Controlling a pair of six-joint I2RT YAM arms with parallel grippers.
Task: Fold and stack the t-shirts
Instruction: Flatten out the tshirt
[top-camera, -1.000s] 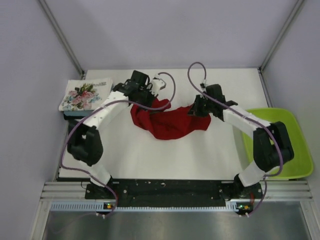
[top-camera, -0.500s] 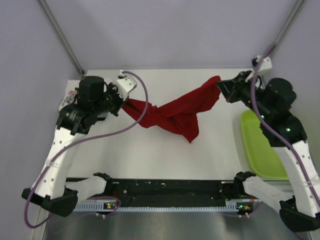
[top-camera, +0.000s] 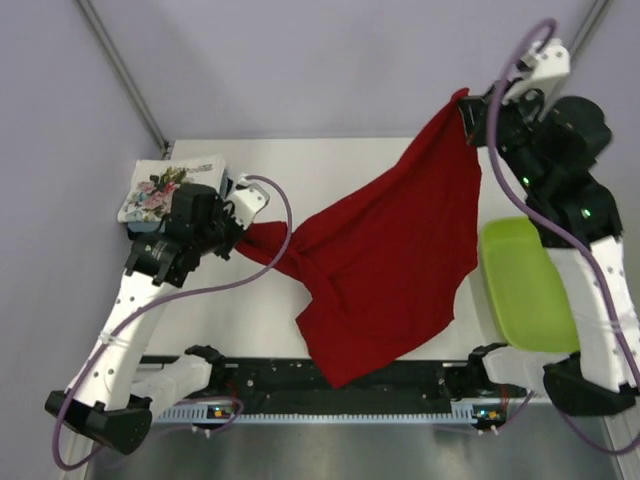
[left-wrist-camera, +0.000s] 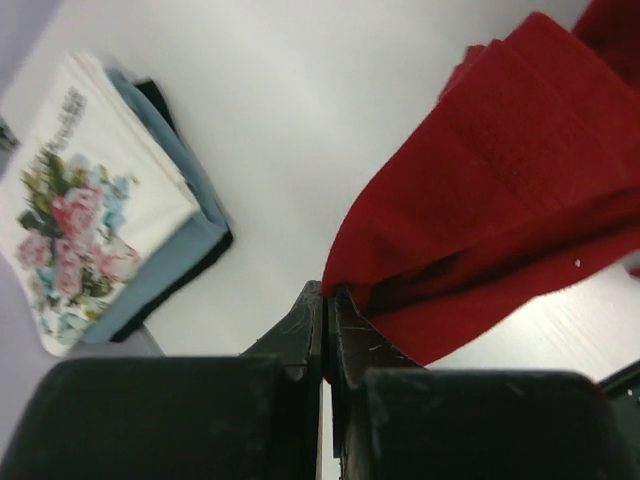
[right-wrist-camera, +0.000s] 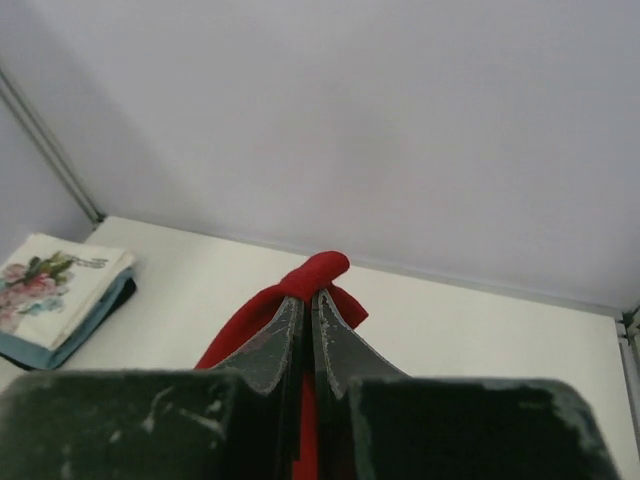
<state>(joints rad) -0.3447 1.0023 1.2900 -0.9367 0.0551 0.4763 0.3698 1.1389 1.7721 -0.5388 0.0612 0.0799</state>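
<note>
The deep red t-shirt (top-camera: 395, 260) hangs spread in the air between both grippers, its lower corner reaching over the table's near edge. My left gripper (top-camera: 243, 240) is shut on its left corner, seen red (left-wrist-camera: 480, 210) beside the closed jaws in the left wrist view (left-wrist-camera: 328, 292). My right gripper (top-camera: 468, 103) is raised high at the back right, shut on the shirt's other corner (right-wrist-camera: 318, 272). A folded stack lies at the back left, the white floral shirt (top-camera: 170, 188) on top of a light blue one (left-wrist-camera: 190, 255) and a dark one.
The lime-green tray (top-camera: 525, 285) stands at the right edge, beside my right arm. The white table (top-camera: 350, 165) is walled by pale lavender-grey panels at the back and sides. The folded stack also shows in the right wrist view (right-wrist-camera: 55, 290).
My right gripper has risen high and back with its corner, and my left gripper has lifted; the red shirt went from a bunched heap on the table to a spread hanging sheet.
</note>
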